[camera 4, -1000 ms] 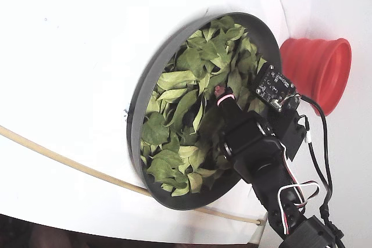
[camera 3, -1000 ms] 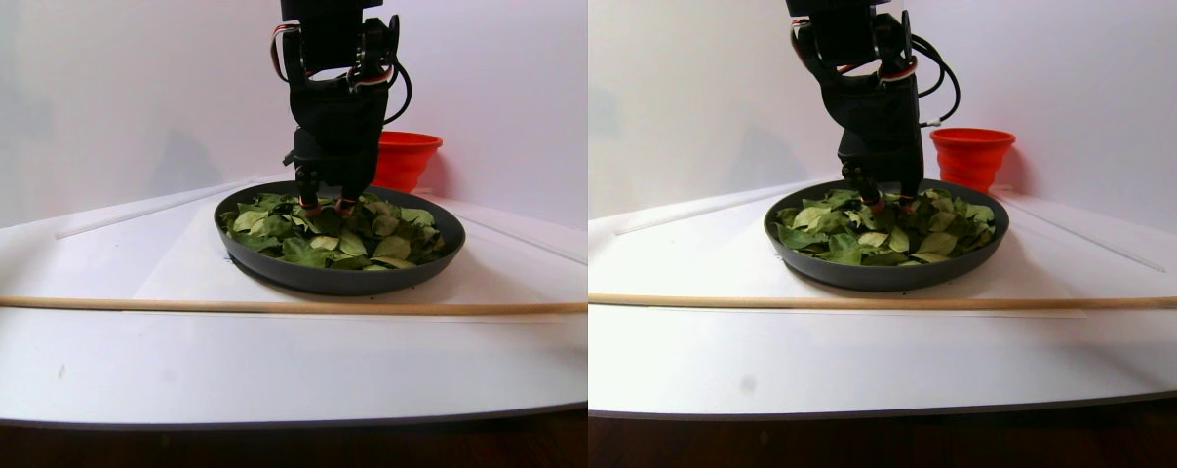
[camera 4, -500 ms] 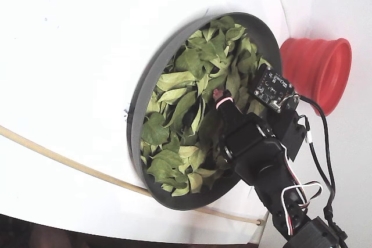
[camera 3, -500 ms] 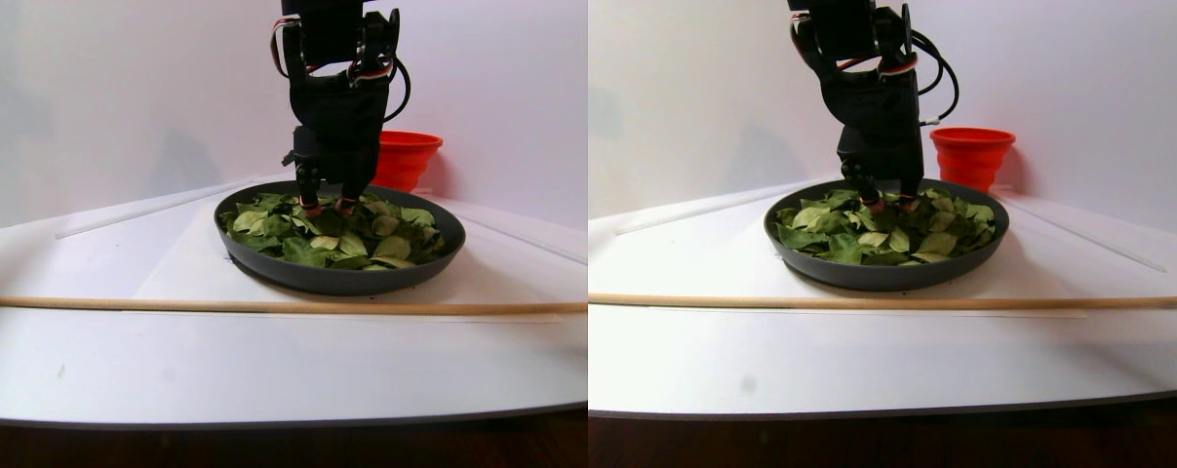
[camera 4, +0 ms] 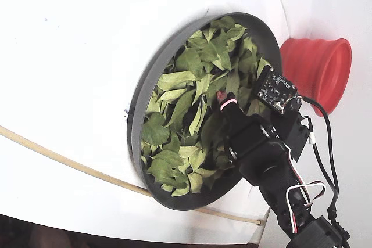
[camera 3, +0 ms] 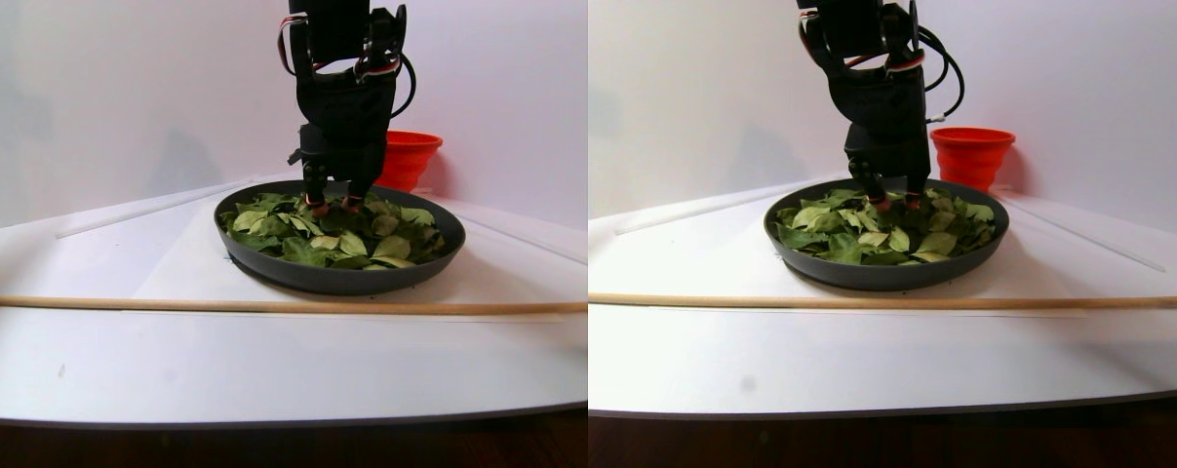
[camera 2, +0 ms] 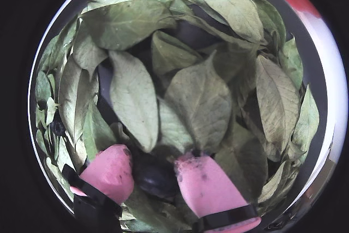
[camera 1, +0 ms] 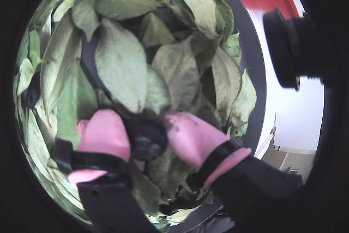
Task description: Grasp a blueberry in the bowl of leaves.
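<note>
Blueberry [camera 1: 146,139] sits clenched between the pink jaws amid leaves in the dark grey bowl [camera 4: 145,85].

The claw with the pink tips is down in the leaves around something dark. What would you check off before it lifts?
1. Blueberry sits between the pink fingertips: ok in both wrist views.
2. Both tips touch the berry: appears so, but whether the grip is firm: cannot tell.
3. No leaf pinched along with it: cannot tell; leaves crowd the tips closely.
4. Claw is inside the bowl of leaves, away from its rim: ok.
5. Path upward is free: ok; the red cup stands outside the bowl.
</note>
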Motion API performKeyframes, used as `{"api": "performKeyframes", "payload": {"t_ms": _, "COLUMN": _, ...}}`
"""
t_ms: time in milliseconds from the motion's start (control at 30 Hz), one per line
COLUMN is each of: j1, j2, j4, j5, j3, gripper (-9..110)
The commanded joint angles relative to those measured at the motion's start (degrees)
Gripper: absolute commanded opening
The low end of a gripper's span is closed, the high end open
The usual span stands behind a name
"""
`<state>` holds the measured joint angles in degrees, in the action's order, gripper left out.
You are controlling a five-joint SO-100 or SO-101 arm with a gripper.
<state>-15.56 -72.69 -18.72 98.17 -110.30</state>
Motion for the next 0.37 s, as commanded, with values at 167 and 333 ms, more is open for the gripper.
{"api": "performKeyframes", "payload": {"t_ms": 167, "j1": -2.02, "j2": -9.49, "j4": 2.29, "j5": 0.26, "j3": 3.6, "gripper": 13}}
{"api": "performKeyframes", "payload": {"t_ms": 333, "j1": -2.02, "j2": -10.46, "j4": 2.81, "j5": 0.35, "j3": 3.69, "gripper": 13}}
